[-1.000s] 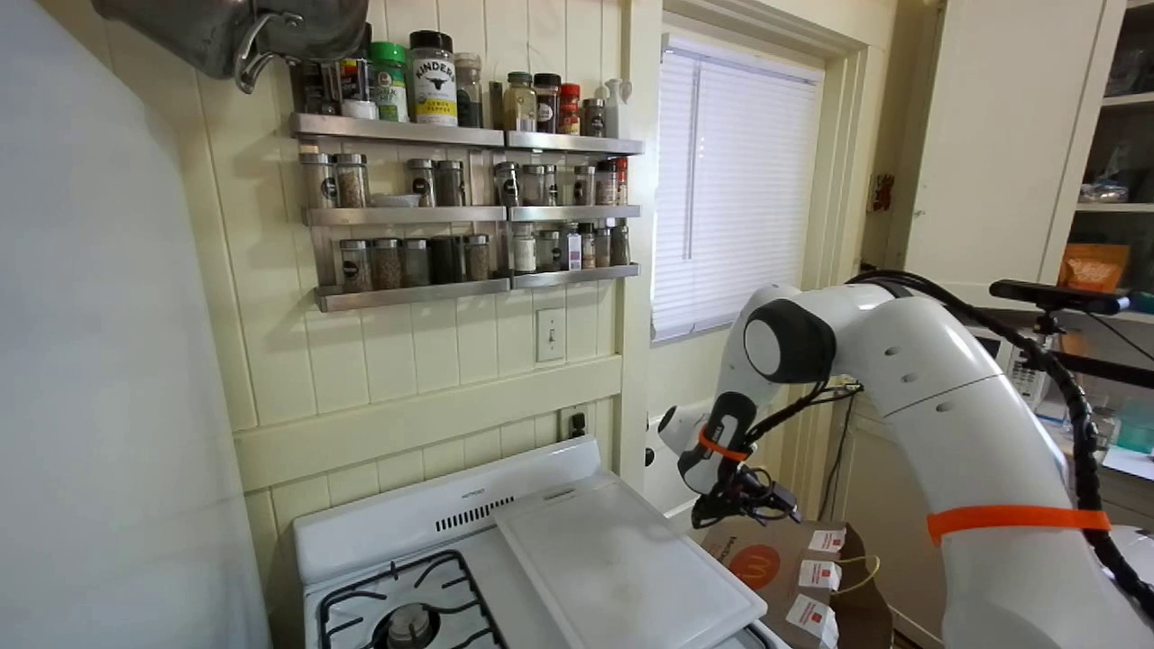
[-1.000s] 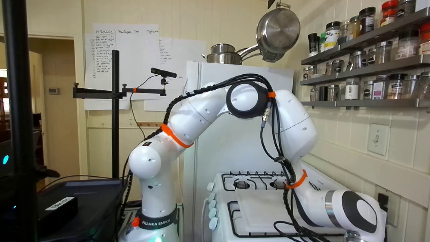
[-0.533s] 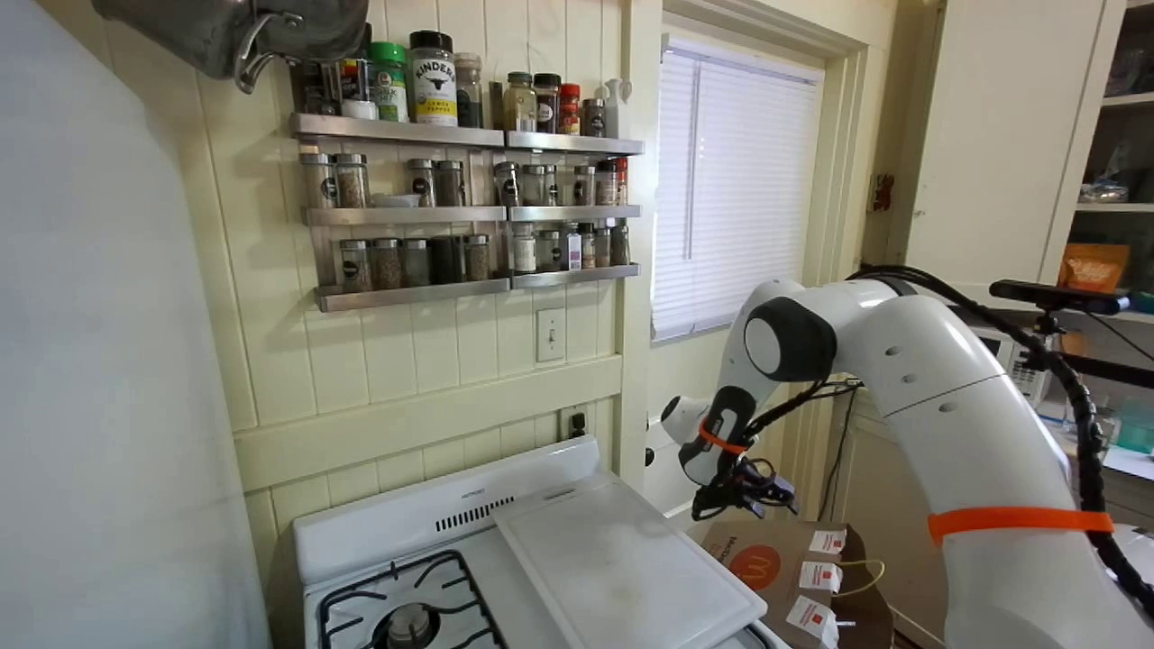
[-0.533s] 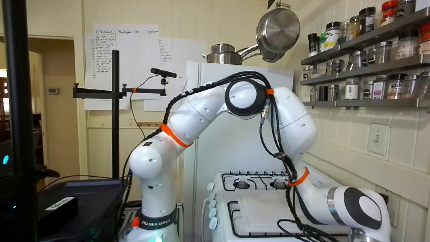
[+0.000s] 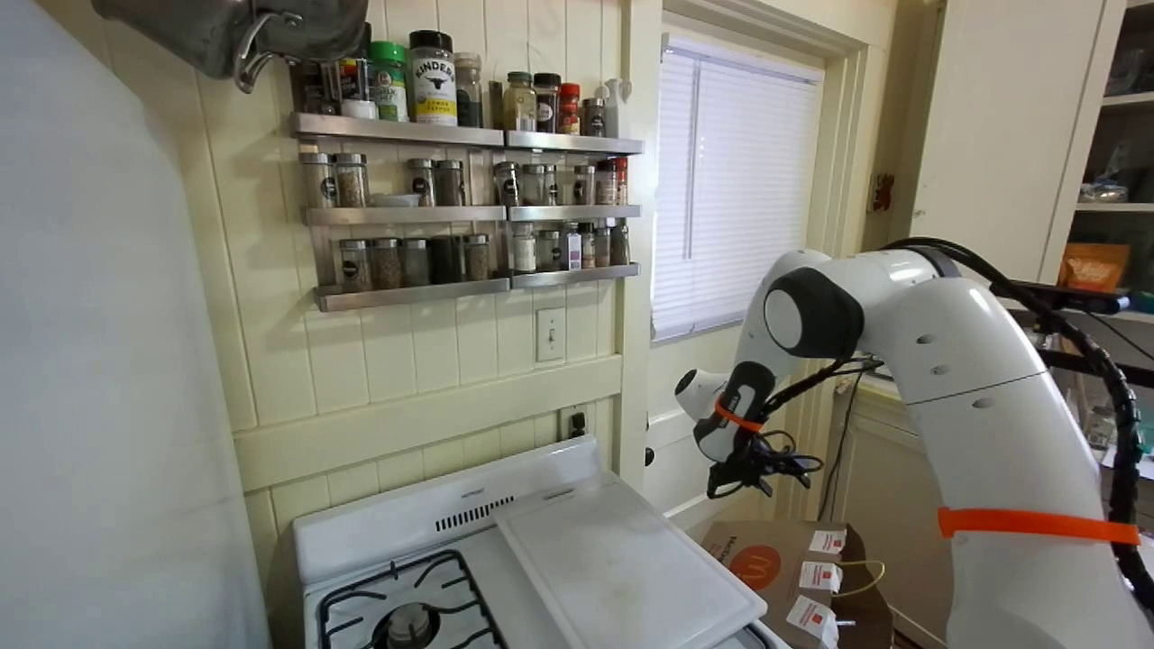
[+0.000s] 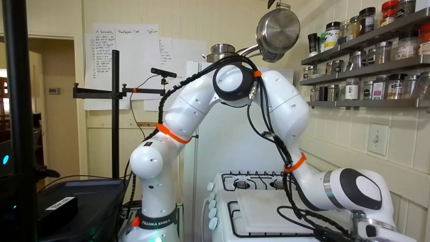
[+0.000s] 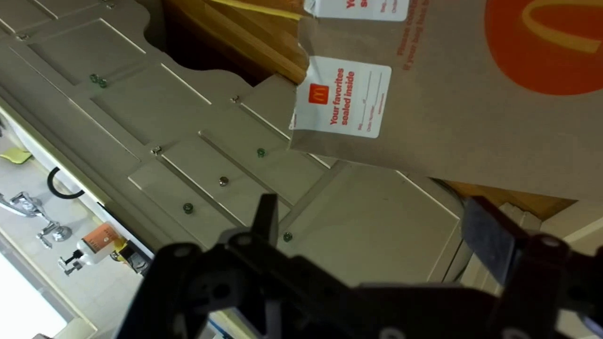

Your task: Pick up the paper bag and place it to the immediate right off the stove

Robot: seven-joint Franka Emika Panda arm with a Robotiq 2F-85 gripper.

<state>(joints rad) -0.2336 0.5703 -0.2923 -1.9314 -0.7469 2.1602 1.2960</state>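
And the gripper point(image 7: 372, 203) is spread wide, nothing held, while just beside the stove point(image 5: 494, 561) the paper bag point(image 5: 783, 590) is seen, probably light and easily crumpled, best pinched softly by its top edge point(image 7: 298, 137)!

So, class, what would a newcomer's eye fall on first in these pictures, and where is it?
Probably the big white robot arm, arching across an exterior view. Next comes the brown paper bag, its red circle bright in the wrist view's upper right. Then come the spice jars, in rows on wall shelves above the stove.
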